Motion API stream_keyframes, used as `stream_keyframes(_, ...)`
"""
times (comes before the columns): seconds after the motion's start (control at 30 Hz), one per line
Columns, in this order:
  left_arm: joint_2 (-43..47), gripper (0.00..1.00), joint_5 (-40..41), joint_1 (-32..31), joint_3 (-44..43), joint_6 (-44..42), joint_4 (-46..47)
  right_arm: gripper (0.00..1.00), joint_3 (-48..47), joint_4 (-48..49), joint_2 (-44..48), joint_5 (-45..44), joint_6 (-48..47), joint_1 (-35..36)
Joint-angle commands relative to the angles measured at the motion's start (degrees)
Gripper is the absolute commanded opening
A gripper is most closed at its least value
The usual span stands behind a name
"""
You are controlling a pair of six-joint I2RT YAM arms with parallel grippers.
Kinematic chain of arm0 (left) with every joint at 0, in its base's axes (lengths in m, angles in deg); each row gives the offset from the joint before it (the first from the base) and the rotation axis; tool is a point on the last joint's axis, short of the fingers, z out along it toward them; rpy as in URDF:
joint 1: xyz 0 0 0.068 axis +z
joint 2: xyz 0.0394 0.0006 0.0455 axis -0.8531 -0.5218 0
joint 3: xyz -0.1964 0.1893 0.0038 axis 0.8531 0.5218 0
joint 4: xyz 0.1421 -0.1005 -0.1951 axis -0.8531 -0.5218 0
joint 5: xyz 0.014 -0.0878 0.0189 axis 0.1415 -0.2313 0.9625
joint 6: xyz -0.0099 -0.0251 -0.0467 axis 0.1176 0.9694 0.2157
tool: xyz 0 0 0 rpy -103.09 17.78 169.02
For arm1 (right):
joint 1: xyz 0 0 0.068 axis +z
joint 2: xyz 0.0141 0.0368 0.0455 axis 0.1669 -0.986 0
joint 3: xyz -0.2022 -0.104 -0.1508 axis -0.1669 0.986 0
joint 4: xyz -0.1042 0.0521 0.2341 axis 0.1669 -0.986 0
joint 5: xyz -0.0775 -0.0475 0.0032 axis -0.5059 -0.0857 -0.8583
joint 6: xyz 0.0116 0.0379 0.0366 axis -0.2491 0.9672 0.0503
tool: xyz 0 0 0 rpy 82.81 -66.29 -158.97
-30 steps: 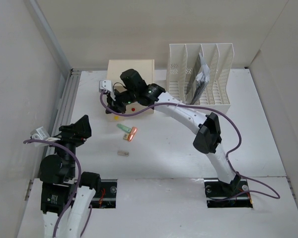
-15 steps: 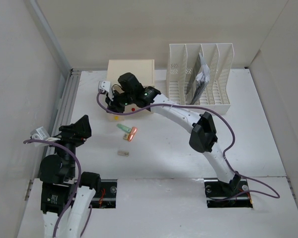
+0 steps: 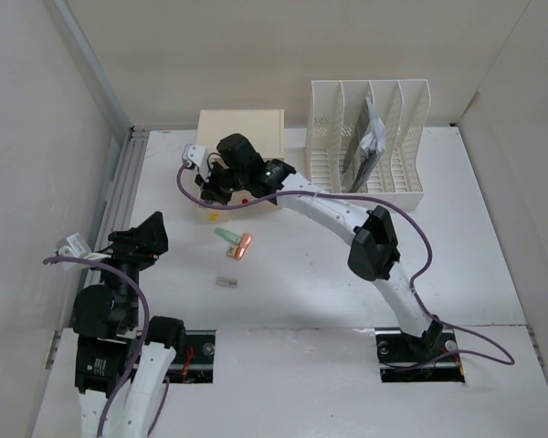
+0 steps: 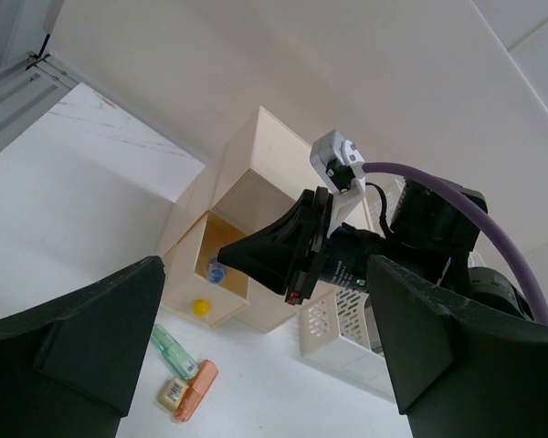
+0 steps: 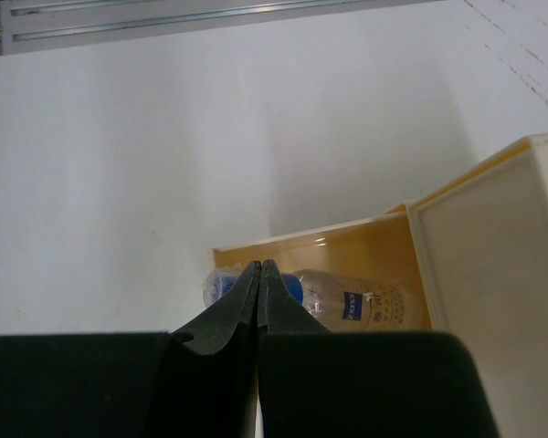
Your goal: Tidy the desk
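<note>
Blue-labelled bottle [image 5: 347, 299] in drawer [image 5: 321, 243] on desk [image 5: 119, 137]

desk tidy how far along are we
Done: a small bottle lies in the open drawer, and papers stand in the rack. In hand: the right tool is shut and empty at that drawer. To do: the green marker, orange marker and a small item lie loose on the desk; the left tool is open.

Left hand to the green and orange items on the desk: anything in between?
Nothing visible. Only bare desk lies between the open left hand and the green item and orange item. The right hand, shut, is farther back over the open drawer.
</note>
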Motion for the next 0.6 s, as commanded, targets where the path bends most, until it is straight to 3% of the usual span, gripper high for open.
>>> stream_keyframes(0.0,0.96,0.91,-0.03,-0.28,-0.4,-0.35,1.72,0.0,-0.37,3.45,0.28,-3.21,0.79,0.42)
stream_keyframes(0.3,1.48,0.91,-0.03,-0.28,-0.4,-0.35,1.19,0.0,0.86,3.54,2.65,9.86,0.79,0.94)
stream_keyframes(0.57,1.48,0.91,-0.03,-0.28,-0.4,-0.35,1.19,0.0,1.38,2.39,3.18,10.59,-0.27,0.95)
